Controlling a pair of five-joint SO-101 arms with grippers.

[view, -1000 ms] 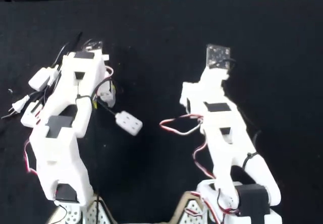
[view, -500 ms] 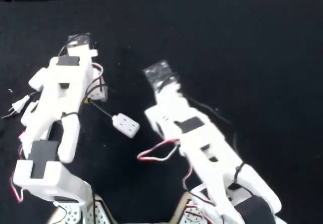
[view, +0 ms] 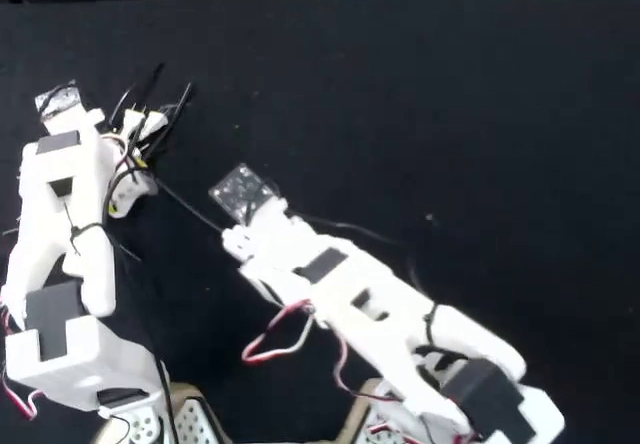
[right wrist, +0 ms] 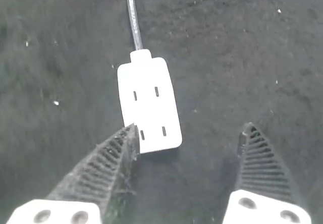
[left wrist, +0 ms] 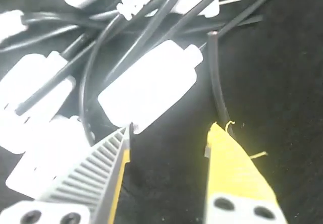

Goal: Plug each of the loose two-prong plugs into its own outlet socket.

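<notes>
A white outlet block (right wrist: 149,105) with two pairs of slots lies flat on the black cloth, its black cable running away from it. My right gripper (right wrist: 189,130) hangs open over it, one finger (right wrist: 123,148) at the block's near edge, the other clear to the side. In the high view the right gripper (view: 240,192) is left of centre, covering the block. A white two-prong plug (left wrist: 151,85) lies among several plugs and tangled black cables (left wrist: 91,77). My left gripper (left wrist: 169,138) is open just short of another white outlet block. From above, the left gripper (view: 58,102) stands beside the plug pile (view: 140,129).
The black cloth (view: 450,114) covers the whole table, with open room at the right and at the back. A black cable (view: 185,204) runs from the pile toward the right gripper. Red and white wires (view: 275,329) loop off the right arm near the front edge.
Both arms have swung left. The right gripper came from right of centre to above the outlet block. The left gripper moved left but is still by the pile.
</notes>
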